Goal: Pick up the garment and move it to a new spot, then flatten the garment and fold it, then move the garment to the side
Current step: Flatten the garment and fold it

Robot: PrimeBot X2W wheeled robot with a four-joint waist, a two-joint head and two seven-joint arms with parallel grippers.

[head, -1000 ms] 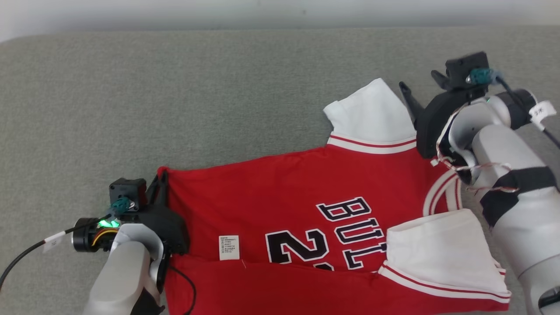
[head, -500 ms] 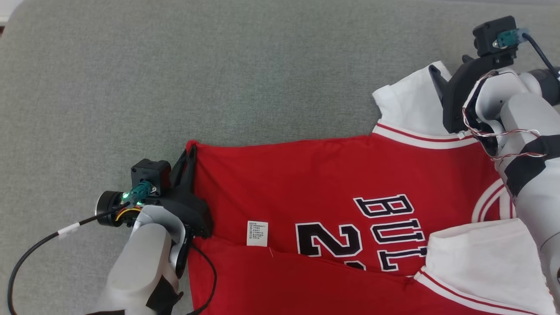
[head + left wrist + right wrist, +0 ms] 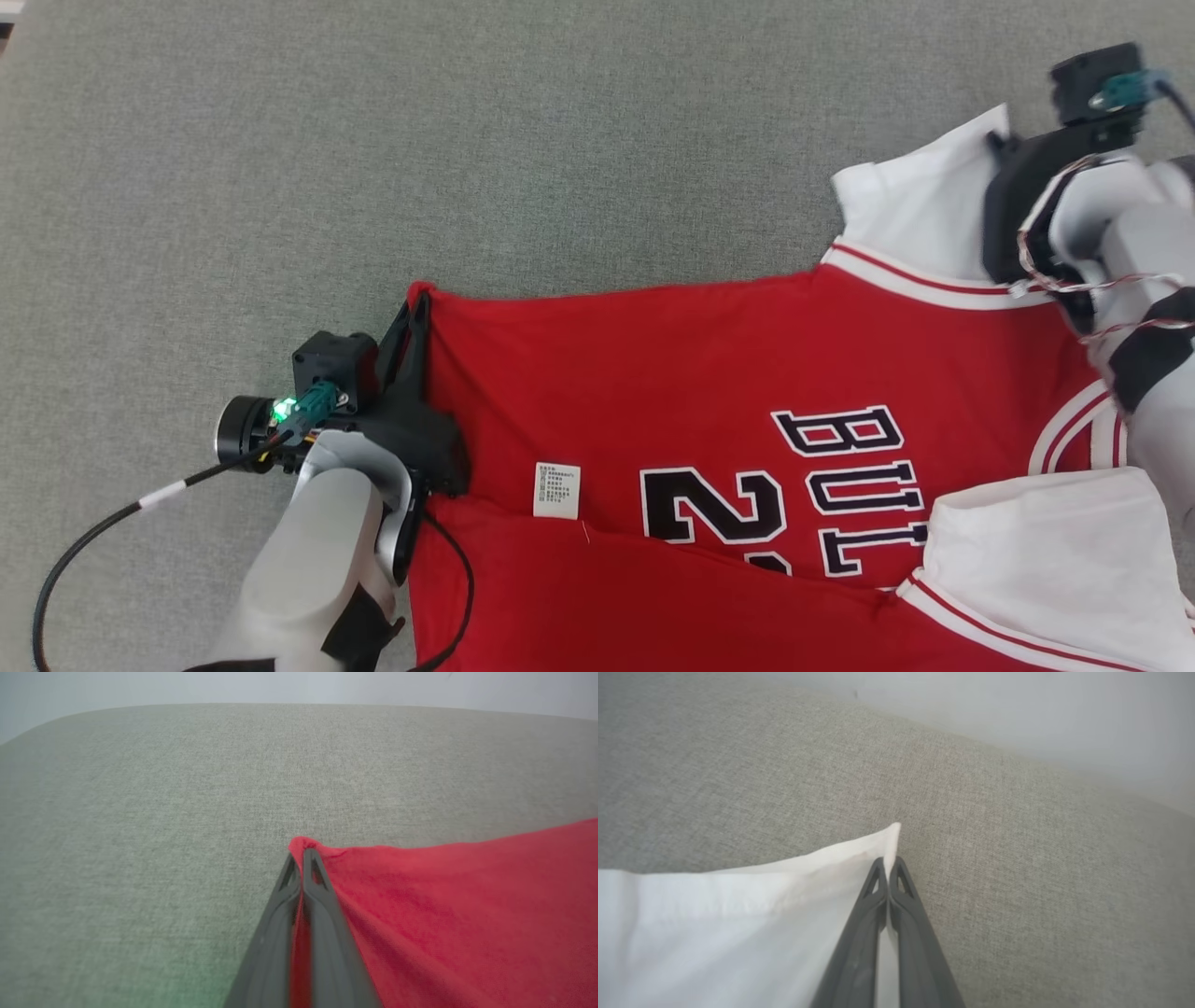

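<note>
Red jersey (image 3: 653, 373) on grey cushion (image 3: 373, 140), left gripper (image 3: 302, 851) clamped on its far-left corner, right gripper (image 3: 888, 861) clamped on white sleeve (image 3: 738, 914) tip, right arm (image 3: 1120, 215) overlapping collar (image 3: 1074, 425)

- The garment (image 3: 653, 373) is bright red, with white sleeves (image 3: 924, 219).
- The trim (image 3: 920, 285) where sleeve meets body is white with a thin red stripe.
- The lettering (image 3: 840, 448) is black, outlined in white.
- A small label (image 3: 556, 490) is white with fine dark print.
- The left pincer (image 3: 417, 313) and right pincer (image 3: 888, 863) are dark grey.
- The left forearm (image 3: 308, 560) is pale grey; a green light (image 3: 282, 407) glows at its wrist.
- The upholstered surface (image 3: 467, 140) is a flecked grey-green weave.
</note>
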